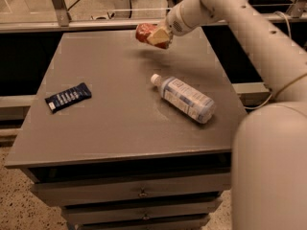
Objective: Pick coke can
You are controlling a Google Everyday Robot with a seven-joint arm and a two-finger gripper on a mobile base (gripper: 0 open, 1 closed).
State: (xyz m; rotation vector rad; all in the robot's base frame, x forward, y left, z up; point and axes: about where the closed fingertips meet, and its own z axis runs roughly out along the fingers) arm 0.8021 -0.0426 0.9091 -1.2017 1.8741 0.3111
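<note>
The coke can (144, 32), red-orange with a pale end, is held in my gripper (156, 36) above the far part of the grey table (120, 119). The can lies tilted on its side between the fingers and is off the tabletop, with its shadow below it. My white arm reaches in from the right side across the table's far right corner. The gripper is shut on the can.
A clear plastic bottle (184, 98) with a white cap and pale blue label lies on its side at the table's middle right. A flat dark blue snack packet (68, 97) lies near the left edge. Drawers (139, 193) sit below the front edge. A rail runs behind the table.
</note>
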